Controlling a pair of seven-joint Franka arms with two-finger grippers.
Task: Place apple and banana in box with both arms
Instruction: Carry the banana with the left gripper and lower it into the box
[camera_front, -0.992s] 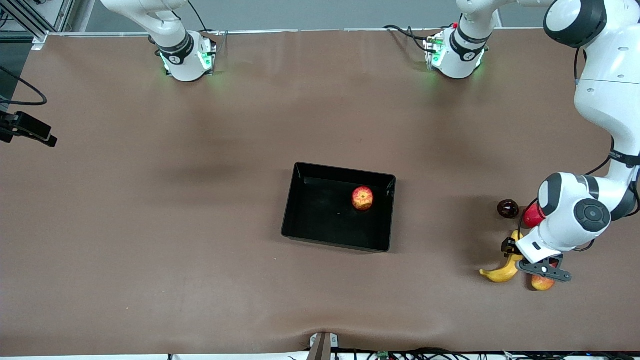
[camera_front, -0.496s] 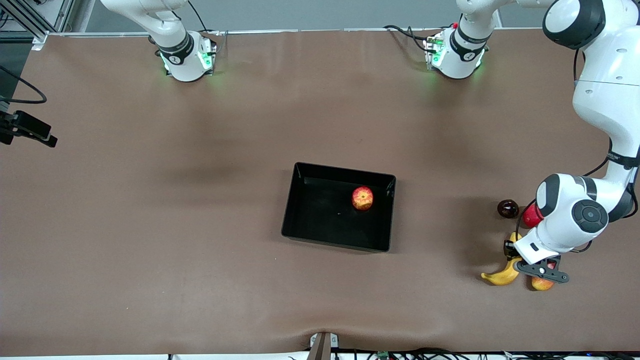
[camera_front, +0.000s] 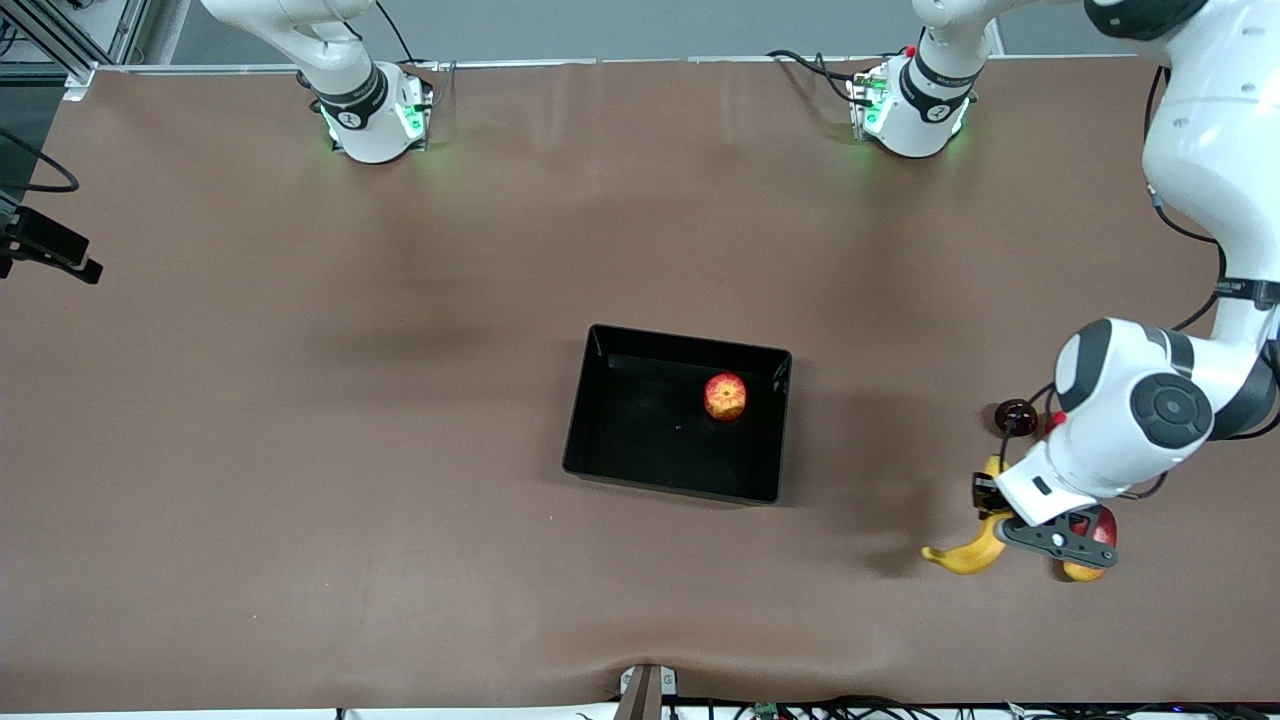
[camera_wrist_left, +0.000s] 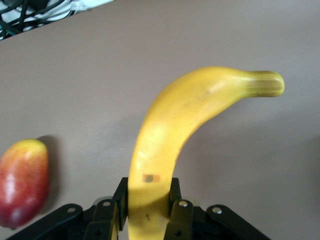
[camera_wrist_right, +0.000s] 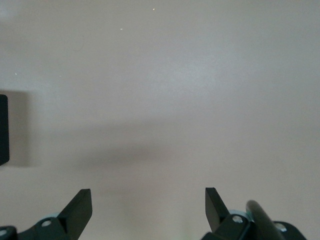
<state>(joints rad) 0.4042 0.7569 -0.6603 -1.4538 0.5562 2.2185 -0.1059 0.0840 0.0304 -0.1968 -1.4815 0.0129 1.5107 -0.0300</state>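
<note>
A brown tabletop (camera_front: 400, 450) carries everything. At the left arm's end lies an oblong red-and-yellow mango (camera_front: 1088, 571) (camera_wrist_left: 22, 181), partly covered in the front view. Farther from the front camera than the mango sits a small dark, glossy round fruit (camera_front: 1016, 416), with a red round fruit (camera_front: 1053, 424) just beside it, mostly hidden.

Bare table lies between the banana (camera_front: 962, 556) and box (camera_front: 600, 410); apple (camera_front: 725, 396) occupies one corner.

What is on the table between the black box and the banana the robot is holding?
Nothing: the front view shows only bare brown table between the box and the banana in the left gripper.
</note>
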